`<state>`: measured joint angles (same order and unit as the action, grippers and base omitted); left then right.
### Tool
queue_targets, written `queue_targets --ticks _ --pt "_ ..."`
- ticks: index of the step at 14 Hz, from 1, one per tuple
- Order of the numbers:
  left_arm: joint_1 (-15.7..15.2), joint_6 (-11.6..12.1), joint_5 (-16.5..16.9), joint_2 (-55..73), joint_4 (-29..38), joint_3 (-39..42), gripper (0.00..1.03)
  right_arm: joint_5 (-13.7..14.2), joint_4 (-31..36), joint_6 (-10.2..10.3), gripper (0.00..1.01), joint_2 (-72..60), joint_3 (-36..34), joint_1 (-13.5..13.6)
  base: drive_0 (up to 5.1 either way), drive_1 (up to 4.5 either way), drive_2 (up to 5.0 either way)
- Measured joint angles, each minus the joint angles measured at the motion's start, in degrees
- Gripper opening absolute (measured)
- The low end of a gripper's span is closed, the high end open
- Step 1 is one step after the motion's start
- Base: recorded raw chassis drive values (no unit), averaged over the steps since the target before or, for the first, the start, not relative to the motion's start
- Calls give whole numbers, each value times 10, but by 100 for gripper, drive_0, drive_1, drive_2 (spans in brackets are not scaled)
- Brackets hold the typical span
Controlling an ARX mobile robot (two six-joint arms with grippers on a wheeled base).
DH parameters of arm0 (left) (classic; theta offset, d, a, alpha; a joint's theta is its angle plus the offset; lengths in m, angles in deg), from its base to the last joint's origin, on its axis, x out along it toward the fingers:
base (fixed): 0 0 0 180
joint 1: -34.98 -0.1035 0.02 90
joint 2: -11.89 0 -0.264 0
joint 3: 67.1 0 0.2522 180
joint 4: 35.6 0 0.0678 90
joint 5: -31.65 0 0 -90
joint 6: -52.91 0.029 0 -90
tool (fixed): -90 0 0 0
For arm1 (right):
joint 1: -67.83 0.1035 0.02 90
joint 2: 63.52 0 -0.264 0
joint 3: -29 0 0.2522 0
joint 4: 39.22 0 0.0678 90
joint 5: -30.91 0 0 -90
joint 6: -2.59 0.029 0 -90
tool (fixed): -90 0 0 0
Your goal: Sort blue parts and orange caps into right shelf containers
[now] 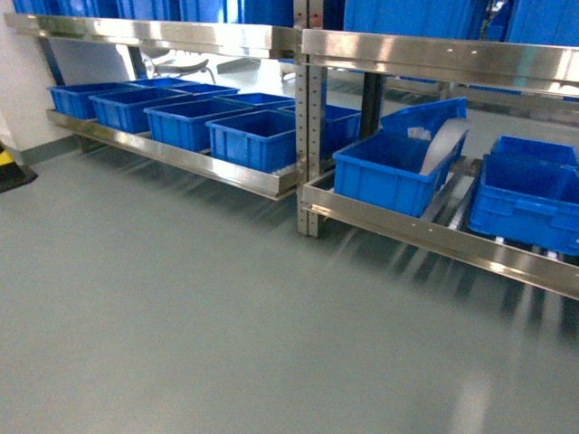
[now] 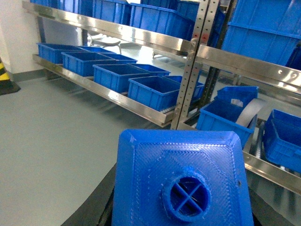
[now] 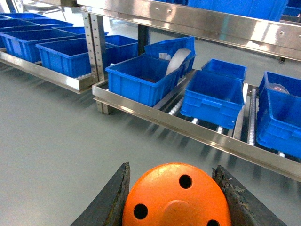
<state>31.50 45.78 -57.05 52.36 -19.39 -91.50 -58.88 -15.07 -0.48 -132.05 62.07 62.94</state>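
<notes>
A blue part (image 2: 181,179) fills the bottom of the left wrist view, the face with its round boss towards the camera. My left gripper (image 2: 181,214) is shut on it, with dark fingers (image 2: 101,209) showing at either side. In the right wrist view my right gripper (image 3: 173,190) is shut on an orange cap (image 3: 176,200), whose rounded top has small holes; both fingers (image 3: 115,197) press its sides. The right shelf containers (image 1: 384,172) (image 1: 525,203) (image 3: 216,96) stand on the shelf (image 1: 434,237) ahead, well away from both grippers. Neither gripper shows in the head view.
Several more blue crates (image 1: 190,122) line the left rack, beyond a steel upright (image 1: 308,117). A curved grey-white sheet (image 1: 443,145) leans in the nearest right crate. An upper steel rail (image 1: 434,54) overhangs the crates. Grey floor (image 1: 181,316) lies in front. A yellow-black object (image 1: 7,167) sits far left.
</notes>
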Motion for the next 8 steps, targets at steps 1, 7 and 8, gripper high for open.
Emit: queue_targets --ticks 1,7,8 --pt "0 0 0 0 0 0 44 0 0 0 44 0 0 0 -153 -153 -153" --pt "0 0 1 0 0 0 44 0 0 0 44 0 0 0 -163 -163 -163" --pt "0 0 1 0 0 0 44 0 0 0 44 0 0 0 -151 -151 -151"
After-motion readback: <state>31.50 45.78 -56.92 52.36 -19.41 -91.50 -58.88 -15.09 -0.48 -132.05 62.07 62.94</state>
